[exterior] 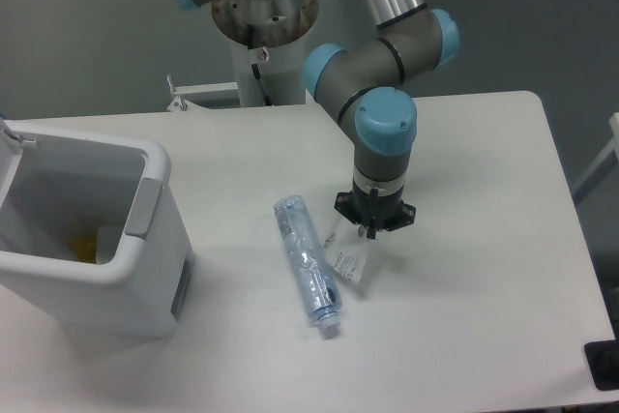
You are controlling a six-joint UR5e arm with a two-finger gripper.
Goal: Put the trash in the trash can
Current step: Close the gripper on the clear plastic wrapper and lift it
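Observation:
A clear bluish plastic bottle (308, 260) lies on the white table, cap pointing toward the front edge. Just right of it is the flat white-and-clear packet (346, 258), tilted, with its upper edge raised. My gripper (370, 231) points straight down over that upper edge, and its fingers look shut on the packet. The white trash can (145, 202) stands open at the left of the table, well apart from both pieces of trash.
Something yellow and a pale object lie inside the can (92, 243). The arm's base column (264, 36) rises at the back of the table. A dark object (604, 365) sits at the front right corner.

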